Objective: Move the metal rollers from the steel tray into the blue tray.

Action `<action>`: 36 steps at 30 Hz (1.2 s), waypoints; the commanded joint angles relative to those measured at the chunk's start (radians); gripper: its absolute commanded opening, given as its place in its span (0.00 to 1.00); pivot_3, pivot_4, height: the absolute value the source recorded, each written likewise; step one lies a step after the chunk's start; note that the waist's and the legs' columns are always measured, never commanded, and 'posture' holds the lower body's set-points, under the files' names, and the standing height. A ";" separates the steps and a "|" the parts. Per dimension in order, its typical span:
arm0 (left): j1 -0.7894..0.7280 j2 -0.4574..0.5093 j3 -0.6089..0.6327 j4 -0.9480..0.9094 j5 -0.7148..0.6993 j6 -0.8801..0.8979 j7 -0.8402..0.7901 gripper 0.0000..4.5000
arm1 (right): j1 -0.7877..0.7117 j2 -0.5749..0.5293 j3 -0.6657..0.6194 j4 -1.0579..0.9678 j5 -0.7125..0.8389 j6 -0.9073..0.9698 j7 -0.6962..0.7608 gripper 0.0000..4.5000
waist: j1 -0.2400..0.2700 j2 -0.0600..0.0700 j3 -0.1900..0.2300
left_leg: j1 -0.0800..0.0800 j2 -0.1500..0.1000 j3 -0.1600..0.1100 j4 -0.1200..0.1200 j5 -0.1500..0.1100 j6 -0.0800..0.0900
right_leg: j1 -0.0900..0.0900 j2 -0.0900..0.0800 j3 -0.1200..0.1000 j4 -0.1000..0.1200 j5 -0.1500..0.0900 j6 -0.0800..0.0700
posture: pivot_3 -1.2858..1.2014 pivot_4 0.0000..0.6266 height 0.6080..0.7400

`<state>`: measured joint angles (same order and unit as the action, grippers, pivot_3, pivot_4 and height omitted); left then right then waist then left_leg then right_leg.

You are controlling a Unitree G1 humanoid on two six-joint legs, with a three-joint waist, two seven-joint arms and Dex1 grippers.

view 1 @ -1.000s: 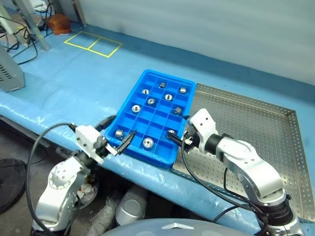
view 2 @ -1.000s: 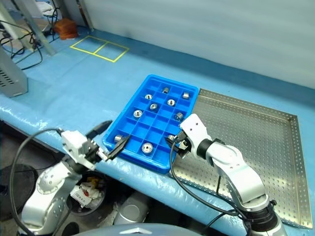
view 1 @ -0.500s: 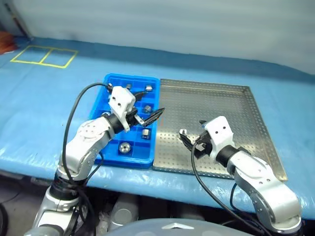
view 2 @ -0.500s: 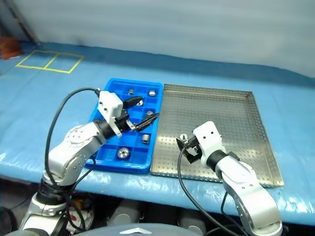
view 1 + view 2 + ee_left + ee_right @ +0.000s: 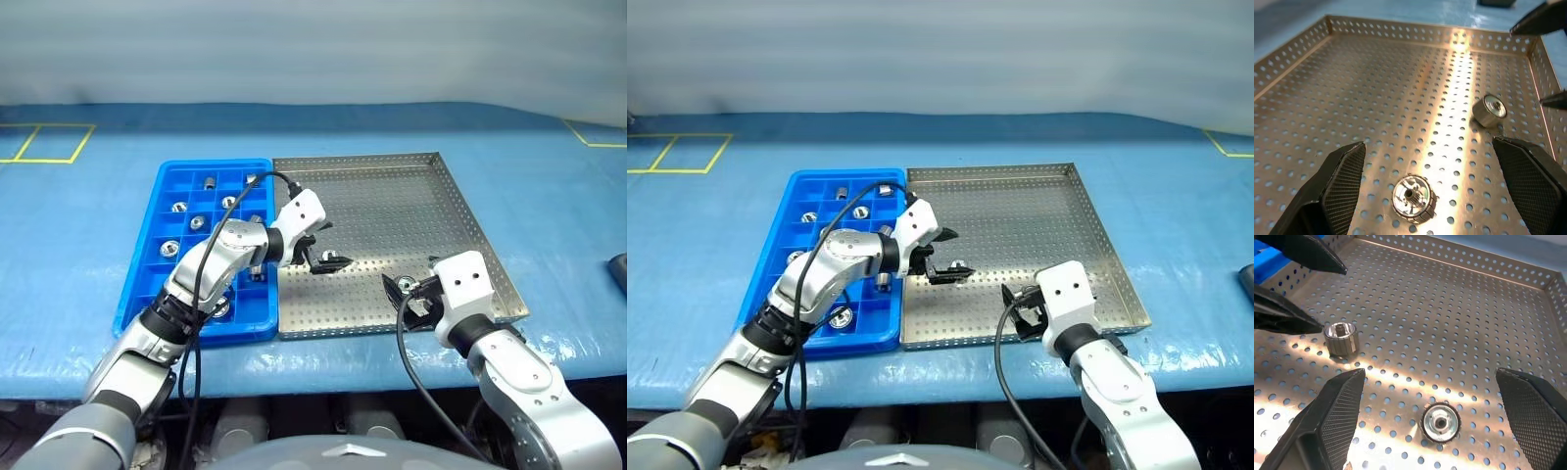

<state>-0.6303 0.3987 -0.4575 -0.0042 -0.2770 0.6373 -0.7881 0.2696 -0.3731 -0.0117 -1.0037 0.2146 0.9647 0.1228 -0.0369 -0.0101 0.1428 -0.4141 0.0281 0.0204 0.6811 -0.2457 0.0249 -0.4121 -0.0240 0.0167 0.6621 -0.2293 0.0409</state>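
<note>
The steel tray (image 5: 411,196) lies in the middle of the table, with the blue tray (image 5: 147,284) against its left side. Several metal rollers (image 5: 180,207) sit in the blue tray's compartments. Two metal rollers lie on the steel tray's perforated floor. One roller (image 5: 1411,198) is just ahead of my left gripper (image 5: 328,248), which hangs open over the tray's left front part. The other roller (image 5: 1440,422) lies close in front of my right gripper (image 5: 402,297), open at the tray's front rim. The two grippers point toward each other.
Yellow tape marks the pale blue table sheet at the far left (image 5: 39,142) and far right (image 5: 593,132). A dark object (image 5: 619,269) shows at the right edge. The steel tray's back and right parts are bare perforated floor.
The view has swung to the right. My left gripper came from the table's front edge, across the blue tray, to over the steel tray. My right gripper moved right, from the blue tray to over the steel tray's front part.
</note>
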 commanded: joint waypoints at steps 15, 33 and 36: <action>-0.189 -0.168 -0.080 0.451 0.251 -0.188 -0.094 1.00 | 0.116 0.057 0.129 -0.044 -0.023 -0.115 -0.136 1.00 | -0.019 -0.001 0.001 | -0.001 0.000 0.003 -0.001 -0.001 0.002 | -0.003 0.000 0.003 -0.001 0.000 0.001 | 0.45 0.24 1.00; -0.223 -0.137 -0.088 0.479 0.368 -0.241 -0.237 0.43 | 0.089 0.088 0.181 -0.044 -0.053 -0.095 -0.143 1.00 | -0.039 -0.002 0.001 | -0.002 0.004 0.003 -0.001 -0.002 0.003 | -0.004 -0.001 0.004 -0.002 0.000 0.002 | 0.45 0.24 1.00; -0.232 -0.124 -0.069 0.436 0.355 -0.230 -0.262 0.39 | 0.074 0.088 0.183 -0.041 -0.054 -0.085 -0.133 1.00 | -0.039 -0.002 0.001 | -0.002 0.004 0.003 -0.001 -0.002 0.003 | -0.004 -0.001 0.004 -0.002 0.000 0.002 | 0.46 0.24 1.00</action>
<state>-0.8303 0.2721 -0.5590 0.4976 0.0808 0.4114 -1.0330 0.3551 -0.2859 0.1705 -1.0053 0.1652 0.8825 -0.0187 -0.0755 -0.0122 0.1440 -0.4162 0.0321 0.0237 0.6796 -0.2474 0.0277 -0.4159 -0.0250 0.0211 0.6603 -0.2291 0.0426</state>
